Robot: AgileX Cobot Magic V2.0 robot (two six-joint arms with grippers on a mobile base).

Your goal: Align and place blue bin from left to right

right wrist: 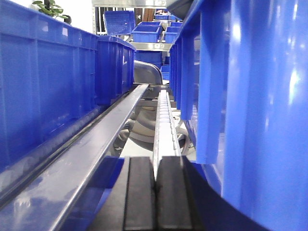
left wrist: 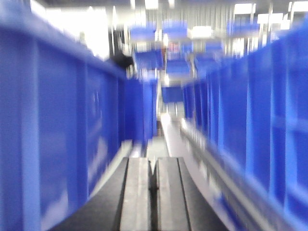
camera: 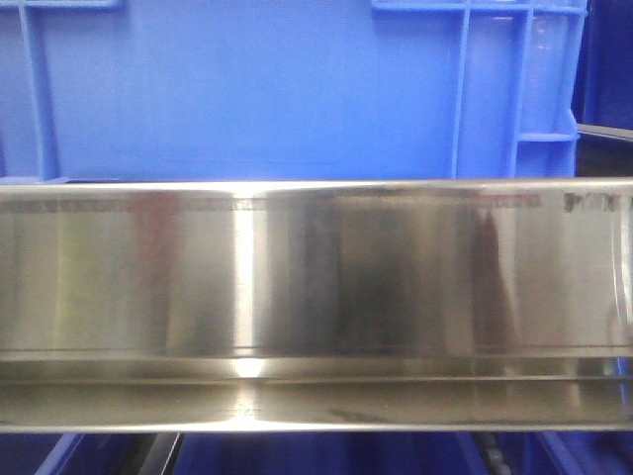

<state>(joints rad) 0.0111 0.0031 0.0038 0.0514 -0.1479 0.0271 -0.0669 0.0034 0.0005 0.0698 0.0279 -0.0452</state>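
A blue bin (camera: 247,89) fills the top of the front view, showing a flat smooth wall panel and raised ribs at the right corner; it stands just behind a steel rail. Neither gripper appears in that view. In the right wrist view a blue bin wall (right wrist: 260,96) looms close on the right of my right gripper (right wrist: 155,161), whose black fingers are shut together on nothing. The left wrist view is blurred. There my left gripper (left wrist: 153,166) is shut and empty, in a lane between rows of blue bins (left wrist: 57,125).
A wide stainless steel rail (camera: 316,297) crosses the front view below the bin. In the right wrist view a steel rail (right wrist: 96,139) and a narrow roller strip (right wrist: 164,120) run ahead, with more blue bins (right wrist: 48,82) on the left and stacked ones (right wrist: 144,31) far back.
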